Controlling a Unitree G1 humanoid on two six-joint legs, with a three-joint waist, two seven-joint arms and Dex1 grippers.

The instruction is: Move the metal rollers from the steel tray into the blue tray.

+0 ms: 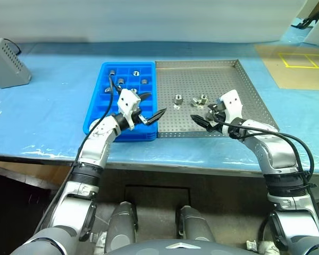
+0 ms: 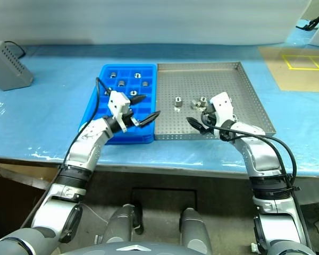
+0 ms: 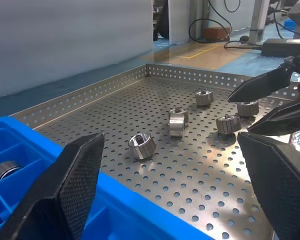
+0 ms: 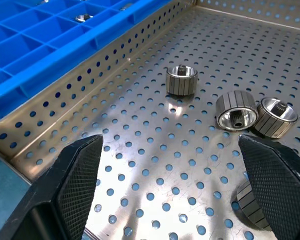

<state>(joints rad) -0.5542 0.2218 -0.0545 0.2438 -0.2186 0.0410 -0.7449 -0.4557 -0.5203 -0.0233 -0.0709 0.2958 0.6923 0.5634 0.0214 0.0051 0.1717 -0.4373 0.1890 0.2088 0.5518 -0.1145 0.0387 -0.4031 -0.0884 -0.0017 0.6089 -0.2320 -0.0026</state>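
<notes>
Rollers (image 4: 181, 80) lie on the steel tray (image 4: 140, 150) ahead of the right fingers (image 4: 75, 185), spread apart and empty.

Occlusion: right gripper (image 1: 206, 117) covers some metal rollers (image 1: 178, 99) | Cut-off: one roller (image 4: 250, 205) partly behind a fingertip | Indistinct: blue tray (image 1: 95, 106) roller count, partly behind left gripper (image 1: 149, 109)

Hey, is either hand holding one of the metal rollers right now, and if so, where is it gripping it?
Nothing is held. The left hand and the right hand are both open and empty; the rollers lie loose on the steel tray.
</notes>
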